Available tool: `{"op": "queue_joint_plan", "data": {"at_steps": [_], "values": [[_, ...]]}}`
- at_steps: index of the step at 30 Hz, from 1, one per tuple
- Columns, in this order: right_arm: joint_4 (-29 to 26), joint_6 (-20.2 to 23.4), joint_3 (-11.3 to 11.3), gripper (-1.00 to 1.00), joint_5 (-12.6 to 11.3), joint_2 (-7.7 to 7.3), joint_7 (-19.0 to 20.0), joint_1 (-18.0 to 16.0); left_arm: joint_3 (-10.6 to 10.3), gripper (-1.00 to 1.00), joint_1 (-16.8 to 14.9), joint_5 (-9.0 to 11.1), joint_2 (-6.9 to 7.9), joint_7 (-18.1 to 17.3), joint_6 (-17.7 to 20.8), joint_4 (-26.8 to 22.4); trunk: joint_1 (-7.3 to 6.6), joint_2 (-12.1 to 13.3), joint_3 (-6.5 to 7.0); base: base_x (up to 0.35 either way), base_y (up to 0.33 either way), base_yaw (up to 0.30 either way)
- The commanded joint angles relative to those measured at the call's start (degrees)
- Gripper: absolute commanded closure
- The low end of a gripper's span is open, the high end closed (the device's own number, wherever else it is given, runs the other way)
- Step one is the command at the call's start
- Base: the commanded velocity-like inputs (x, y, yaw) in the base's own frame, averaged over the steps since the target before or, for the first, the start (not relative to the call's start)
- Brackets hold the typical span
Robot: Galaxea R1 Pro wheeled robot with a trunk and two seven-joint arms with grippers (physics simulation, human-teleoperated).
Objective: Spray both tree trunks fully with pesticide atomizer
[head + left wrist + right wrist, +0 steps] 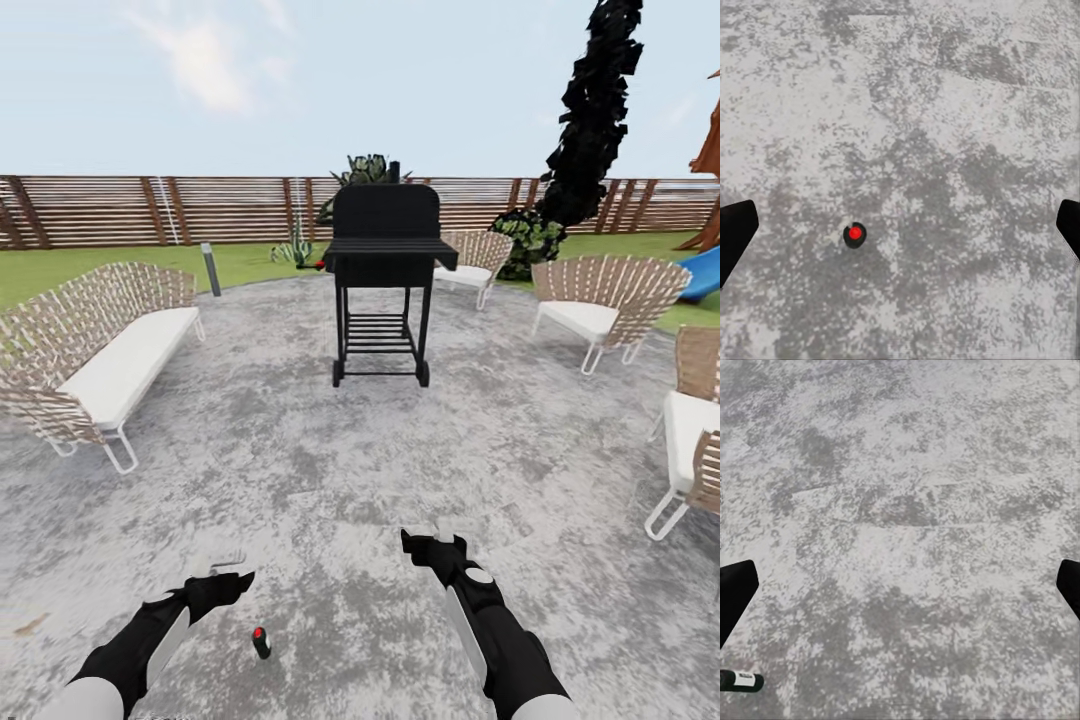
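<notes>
Both arms reach low over the mottled grey paving, the left tool and right tool spread open and empty. Between them, nearer the left, stands the pesticide atomizer. Best to centre over it and descend straight. From the left wrist its cap shows from above; the right wrist catches its side.
</notes>
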Motion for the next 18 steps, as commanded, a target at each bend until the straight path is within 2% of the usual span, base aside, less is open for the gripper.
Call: {"op": "queue_joint_plan", "data": {"at_steps": [1, 13, 18], "values": [[-0.1, 0.3, 0.0, -1.0, 0.0, -0.01, 0.0, 0.0, -0.3, -1.0, 0.0, 0.6, 0.05, 0.1, 0.4, -0.1, 0.01, 0.0, -0.1, 0.158, -0.314, 0.252], [-0.1, 0.3, 0.1, -1.0, 0.0, -0.01, 0.0, 0.0, -0.1, -1.0, 0.0, 0.5, 0.09, 0.1, 0.4, -0.1, 0.01, 0.0, -0.68, 0.161, -0.311, 0.252], [-0.1, 0.3, 0.2, -1.0, 0.0, -0.01, 0.0, 0.0, 0.0, -1.0, 0.0, 0.6, 0.07, 0.0, 0.7, -0.4, 0.01, 0.0, -0.91, 0.168, -0.218, 0.258]]}}
